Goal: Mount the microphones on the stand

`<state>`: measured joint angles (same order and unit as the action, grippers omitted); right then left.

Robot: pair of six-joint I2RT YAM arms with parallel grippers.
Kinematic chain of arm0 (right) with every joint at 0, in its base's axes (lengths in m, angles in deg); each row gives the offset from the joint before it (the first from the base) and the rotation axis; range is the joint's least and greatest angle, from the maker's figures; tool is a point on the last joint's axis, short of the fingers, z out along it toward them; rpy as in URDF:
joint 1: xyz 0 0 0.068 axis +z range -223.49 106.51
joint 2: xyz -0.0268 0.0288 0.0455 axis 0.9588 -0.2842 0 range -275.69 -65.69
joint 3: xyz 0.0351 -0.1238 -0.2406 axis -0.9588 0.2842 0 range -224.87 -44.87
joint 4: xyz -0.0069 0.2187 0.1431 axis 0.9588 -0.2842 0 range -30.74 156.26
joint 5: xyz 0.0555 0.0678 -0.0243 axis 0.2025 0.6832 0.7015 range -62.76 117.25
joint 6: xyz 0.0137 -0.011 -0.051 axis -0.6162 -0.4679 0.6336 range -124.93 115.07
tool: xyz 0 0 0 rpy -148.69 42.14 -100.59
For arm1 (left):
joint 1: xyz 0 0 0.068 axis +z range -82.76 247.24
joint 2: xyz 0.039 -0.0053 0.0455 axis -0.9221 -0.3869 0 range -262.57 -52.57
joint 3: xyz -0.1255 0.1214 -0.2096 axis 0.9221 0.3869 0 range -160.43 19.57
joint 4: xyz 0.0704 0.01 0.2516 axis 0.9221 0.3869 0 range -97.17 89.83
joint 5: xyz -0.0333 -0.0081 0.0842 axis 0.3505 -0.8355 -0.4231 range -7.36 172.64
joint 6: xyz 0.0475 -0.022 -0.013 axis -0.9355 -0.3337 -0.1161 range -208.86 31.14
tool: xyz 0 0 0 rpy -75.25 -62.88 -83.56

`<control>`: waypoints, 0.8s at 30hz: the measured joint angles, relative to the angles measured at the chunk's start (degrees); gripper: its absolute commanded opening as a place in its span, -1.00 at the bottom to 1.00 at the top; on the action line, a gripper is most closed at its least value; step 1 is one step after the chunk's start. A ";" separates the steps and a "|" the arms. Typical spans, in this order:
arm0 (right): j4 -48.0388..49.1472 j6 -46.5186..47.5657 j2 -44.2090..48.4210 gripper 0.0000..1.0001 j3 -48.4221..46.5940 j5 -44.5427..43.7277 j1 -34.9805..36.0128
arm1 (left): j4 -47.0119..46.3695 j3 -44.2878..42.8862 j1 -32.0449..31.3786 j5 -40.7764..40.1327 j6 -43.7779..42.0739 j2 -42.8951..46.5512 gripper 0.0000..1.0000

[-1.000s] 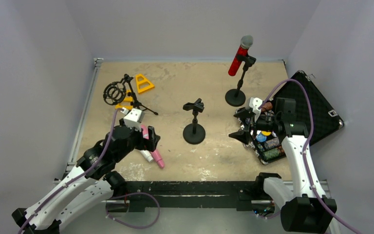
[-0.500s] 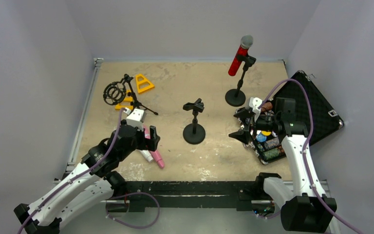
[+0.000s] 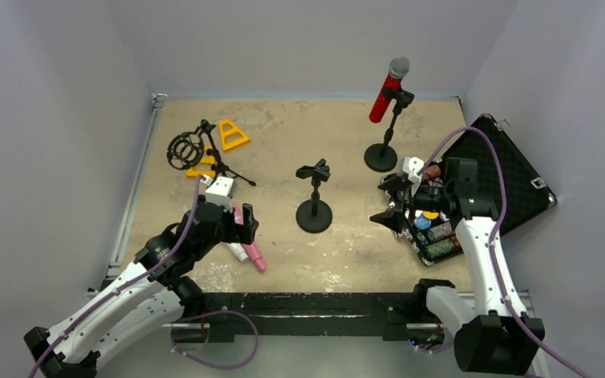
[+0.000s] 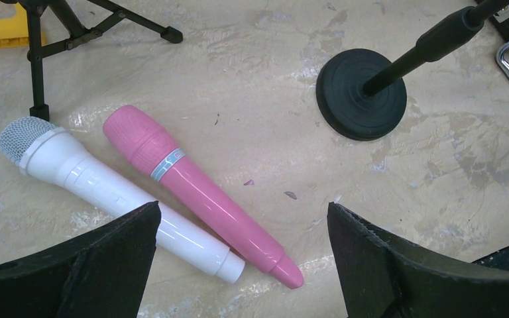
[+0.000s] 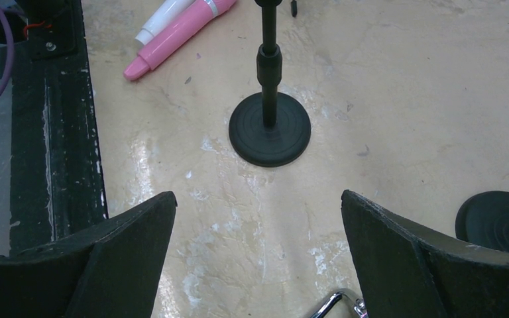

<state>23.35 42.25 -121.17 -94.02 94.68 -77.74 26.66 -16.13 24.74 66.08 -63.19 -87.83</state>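
The pink microphone [image 4: 199,192] and the white microphone [image 4: 106,192] lie side by side on the table, heads to the far left. My left gripper [image 4: 242,207] is open and empty just above their tail ends; in the top view it [image 3: 244,224] hides part of the pink microphone [image 3: 254,256]. The glittery red microphone [image 3: 387,88] sits clipped in the back stand [image 3: 380,157]. The middle stand [image 3: 313,215] has an empty clip. My right gripper [image 5: 258,195] is open and empty, to the right of that stand's base [image 5: 269,129].
A tripod stand with a ring mount [image 3: 185,150] and a yellow triangle [image 3: 232,134] stand at the back left. An open black case [image 3: 512,173] with small items lies at the right. A black rail [image 3: 307,303] runs along the near edge.
My left gripper has shifted slightly down over the pink and white microphones. The right arm has not moved.
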 measured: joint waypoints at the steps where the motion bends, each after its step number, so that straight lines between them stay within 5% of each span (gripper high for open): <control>1: 0.00 0.00 -0.07 0.97 0.00 -0.02 0.00 | -0.02 0.04 0.00 -0.13 0.22 -0.02 0.99; 24: 0.00 0.00 -0.15 0.97 0.00 -0.17 0.00 | -1.95 2.64 0.55 -2.38 4.79 -3.87 0.99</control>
<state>23.35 42.25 -121.33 -94.02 94.51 -77.74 24.71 -13.49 25.29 63.70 -58.41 -91.70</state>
